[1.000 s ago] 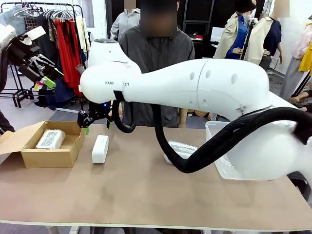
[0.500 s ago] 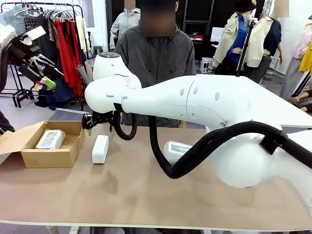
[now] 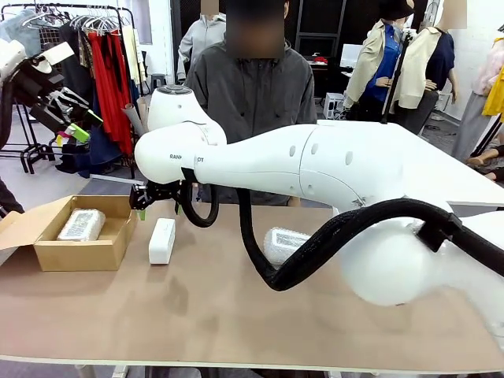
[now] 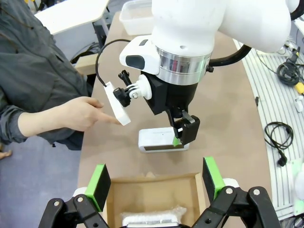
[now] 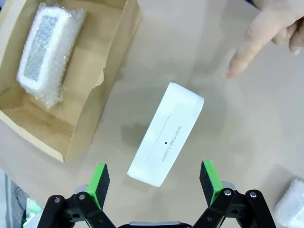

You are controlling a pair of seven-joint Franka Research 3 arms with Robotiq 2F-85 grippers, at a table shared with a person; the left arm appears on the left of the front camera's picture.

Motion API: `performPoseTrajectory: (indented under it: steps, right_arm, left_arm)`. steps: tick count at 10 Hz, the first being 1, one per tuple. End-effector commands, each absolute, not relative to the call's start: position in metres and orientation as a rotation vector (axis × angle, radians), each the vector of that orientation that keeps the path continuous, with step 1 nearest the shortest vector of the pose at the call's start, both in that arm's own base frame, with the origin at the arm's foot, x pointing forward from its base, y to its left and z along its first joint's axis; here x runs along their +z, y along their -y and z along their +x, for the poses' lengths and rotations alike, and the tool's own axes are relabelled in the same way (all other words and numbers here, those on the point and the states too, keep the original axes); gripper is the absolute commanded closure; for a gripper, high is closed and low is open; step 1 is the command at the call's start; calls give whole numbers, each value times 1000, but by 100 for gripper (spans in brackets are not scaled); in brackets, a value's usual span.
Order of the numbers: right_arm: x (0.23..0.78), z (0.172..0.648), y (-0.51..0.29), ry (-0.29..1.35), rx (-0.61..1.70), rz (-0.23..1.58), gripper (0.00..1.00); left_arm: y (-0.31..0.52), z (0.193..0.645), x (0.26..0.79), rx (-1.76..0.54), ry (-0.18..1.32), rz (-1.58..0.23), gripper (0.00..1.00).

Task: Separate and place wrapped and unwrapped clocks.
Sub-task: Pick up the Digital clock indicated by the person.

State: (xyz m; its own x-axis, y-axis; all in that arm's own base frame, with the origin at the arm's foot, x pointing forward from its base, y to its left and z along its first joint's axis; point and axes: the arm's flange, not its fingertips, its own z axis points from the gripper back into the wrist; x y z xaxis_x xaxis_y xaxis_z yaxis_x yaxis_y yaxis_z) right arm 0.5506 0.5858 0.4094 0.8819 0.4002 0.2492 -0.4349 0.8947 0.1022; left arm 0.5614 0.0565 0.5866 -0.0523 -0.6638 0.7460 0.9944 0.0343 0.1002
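Desk (image 3: 236, 315): three clocks present, two wrapped and one bare.

Bare white clock (image 3: 161, 240) (image 5: 166, 141): lies flat on the desk, just beside the open side of the cardboard box (image 3: 79, 256) and outside it. Its top face reads "SNOOZE/LIGHT".

Wrapped clock (image 3: 81, 224) (image 5: 45, 52): in crinkly clear plastic, lying inside the cardboard box, grey face up.

Second wrapped clock (image 3: 287, 240): on the desk near its middle, well apart from the box and partly hidden behind the right arm's black cable.

Right fingers (image 3: 143, 197): the arm reaches across the desk to the left side. The fingers hang above the bare white clock, clear of it, spread wide and holding nothing. In the right wrist view the green pads (image 5: 99, 180) stand either side of the clock's near end.

Left fingers (image 3: 79, 131): raised high at the left, above and behind the box, spread wide and empty. The left wrist view looks down between the pads (image 4: 100, 183) onto the box and the wrapped clock in it.

Person's hand (image 4: 83, 113) (image 5: 266, 33): index finger extended, pointing toward the bare white clock, tip near the clock and apart from it.

Clear tub (image 4: 135, 12): at the desk's far end in the left wrist view.
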Motion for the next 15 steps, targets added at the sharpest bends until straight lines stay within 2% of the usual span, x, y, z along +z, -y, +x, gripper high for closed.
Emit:
performPoseTrajectory:
  steps: [1, 4, 7, 15]
  right_arm:
    - [409, 560, -587, 223, 299, 166, 0]
    - [401, 571, -599, 166, 129, 230, 0]
    - [386, 574, -607, 114, -12, 193, 0]
    - [339, 583, -602, -6, -65, 187, 0]
  left_arm:
    - [-57, 559, 588, -1491, 754, -574, 0]
    - [-57, 559, 588, -1491, 754, -574, 0]
    - [-57, 559, 588, -1491, 754, -574, 0]
    - [-57, 559, 588, -1491, 754, -574, 0]
